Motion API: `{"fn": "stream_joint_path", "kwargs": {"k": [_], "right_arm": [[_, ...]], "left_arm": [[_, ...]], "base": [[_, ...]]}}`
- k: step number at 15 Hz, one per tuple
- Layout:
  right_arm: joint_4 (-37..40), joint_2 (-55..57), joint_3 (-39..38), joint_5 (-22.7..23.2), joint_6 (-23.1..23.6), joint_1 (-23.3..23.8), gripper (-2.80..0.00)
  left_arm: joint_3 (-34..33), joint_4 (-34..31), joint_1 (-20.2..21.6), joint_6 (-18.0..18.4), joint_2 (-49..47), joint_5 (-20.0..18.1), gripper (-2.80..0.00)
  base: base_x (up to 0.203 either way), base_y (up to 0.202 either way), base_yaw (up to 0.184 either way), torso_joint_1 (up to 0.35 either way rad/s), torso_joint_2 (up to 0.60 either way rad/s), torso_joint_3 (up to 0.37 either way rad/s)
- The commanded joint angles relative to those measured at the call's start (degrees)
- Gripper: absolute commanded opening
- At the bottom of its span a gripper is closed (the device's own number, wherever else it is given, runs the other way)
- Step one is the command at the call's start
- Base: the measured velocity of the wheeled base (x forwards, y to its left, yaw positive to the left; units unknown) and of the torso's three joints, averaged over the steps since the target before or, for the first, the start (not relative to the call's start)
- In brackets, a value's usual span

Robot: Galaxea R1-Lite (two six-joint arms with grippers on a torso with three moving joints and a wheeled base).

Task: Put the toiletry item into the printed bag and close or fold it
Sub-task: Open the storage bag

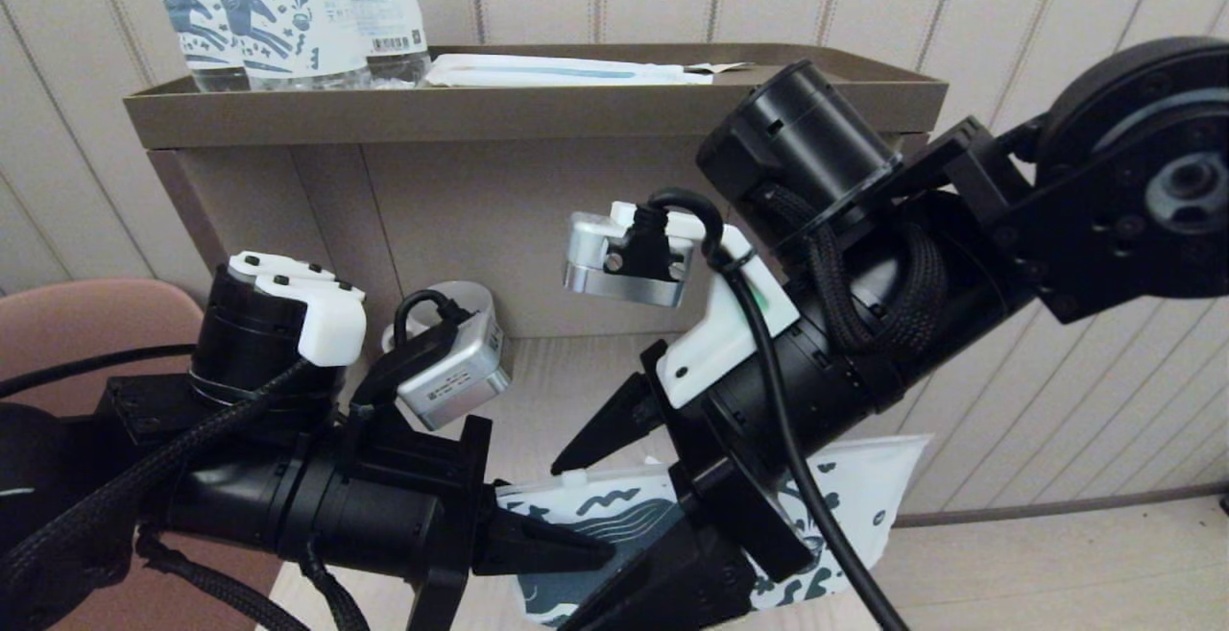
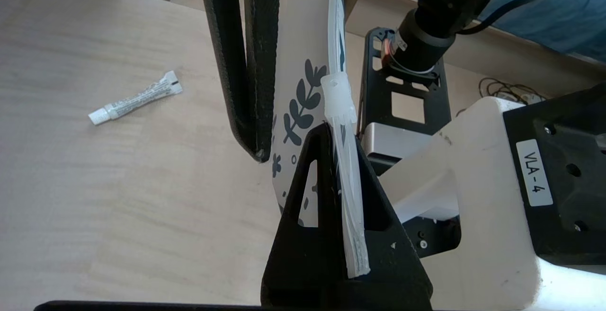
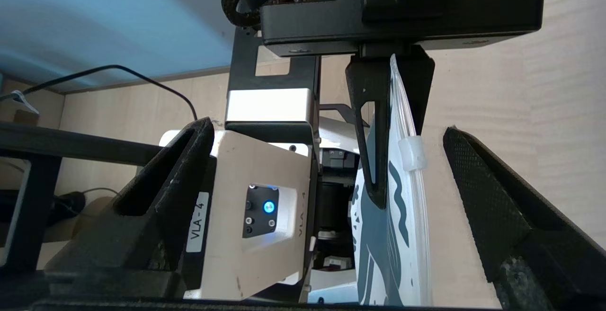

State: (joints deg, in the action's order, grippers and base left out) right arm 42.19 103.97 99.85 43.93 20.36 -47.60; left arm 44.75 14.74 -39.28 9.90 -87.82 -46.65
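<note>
My left gripper (image 2: 340,137) is shut on the zip-top edge of the printed bag (image 2: 303,93), holding it up off the table. The white slider (image 2: 337,100) sits on the zip strip just beyond the left fingertips. My right gripper (image 3: 326,126) is open wide and straddles the bag's (image 3: 402,235) top. The slider (image 3: 412,154) lies between its fingers without touching either. The toiletry item (image 2: 135,99), a thin white stick with a flared end, lies alone on the table beside the bag. The arms hide it in the head view, where the bag (image 1: 855,487) shows below them.
A brown tray (image 1: 538,112) stands at the back on a cabinet. It holds clear bottles with horse-print labels (image 1: 278,16) and a long white packet with a blue stripe (image 1: 566,72). A pink chair (image 1: 86,324) is at the left.
</note>
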Motion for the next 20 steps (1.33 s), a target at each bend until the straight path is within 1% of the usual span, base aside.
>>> {"fn": "stream_joint_path", "kwargs": {"k": [1,13,17,20], "right_arm": [[0.17,-0.26,-0.27,0.19,0.12,-0.03,-2.80],[0.08,-0.53,-1.33,0.43,0.21,-0.03,-2.80],[-0.36,-0.65,-1.33,0.24,0.12,0.92,-2.80],[-2.30,-1.51,-2.98,0.10,0.32,2.08,-2.80]], "left_arm": [[-0.02,0.12,-0.10,0.03,-0.07,-0.28,-2.80],[0.07,0.12,-0.01,0.03,0.36,-0.28,-2.80],[0.07,0.12,-0.01,0.03,0.11,-0.28,-2.80],[0.07,0.12,-0.01,0.03,-0.07,-0.28,-2.80]], "base": [[0.000,0.000,0.000,0.000,0.00,0.000],[0.000,0.000,0.000,0.000,0.00,0.000],[0.000,0.000,0.000,0.000,0.00,0.000],[0.000,0.000,0.000,0.000,0.00,0.000]]}}
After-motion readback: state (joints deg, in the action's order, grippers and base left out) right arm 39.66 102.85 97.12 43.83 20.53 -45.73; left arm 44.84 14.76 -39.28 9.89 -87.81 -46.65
